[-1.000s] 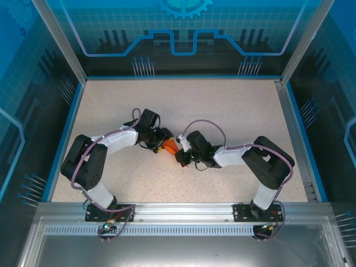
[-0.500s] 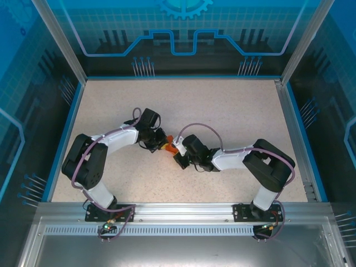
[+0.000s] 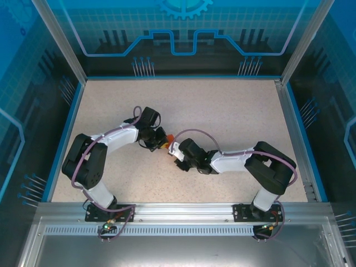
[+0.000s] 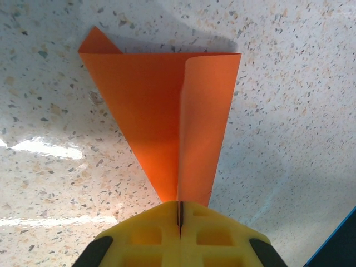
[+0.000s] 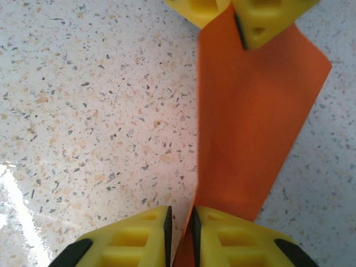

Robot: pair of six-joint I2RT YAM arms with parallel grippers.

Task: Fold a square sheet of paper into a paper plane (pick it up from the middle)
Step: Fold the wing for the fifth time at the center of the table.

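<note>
The orange square sheet of paper (image 4: 161, 105), folded into a creased pointed shape, hangs just above the speckled table between the two grippers. My left gripper (image 4: 179, 214) is shut on its narrow end, the yellow jaws pressed together on the crease. In the right wrist view the paper (image 5: 250, 122) runs from the left gripper's fingers (image 5: 261, 16) at the top down into my right gripper (image 5: 181, 233). That gripper's jaws stand slightly apart, with the paper's edge against the right pad. From above, the paper (image 3: 164, 146) is a small orange patch between the left gripper (image 3: 161, 141) and the right gripper (image 3: 173, 151).
The speckled table (image 3: 222, 105) is ringed by a blue rim (image 3: 289, 111) and blue printed walls. Both arms bend inward and meet left of centre. An aluminium rail (image 3: 183, 211) runs along the near edge by the bases.
The left gripper has shut on the paper. The right arm has pushed left toward the left gripper, covering most of the paper from above, and its jaws have parted slightly.
</note>
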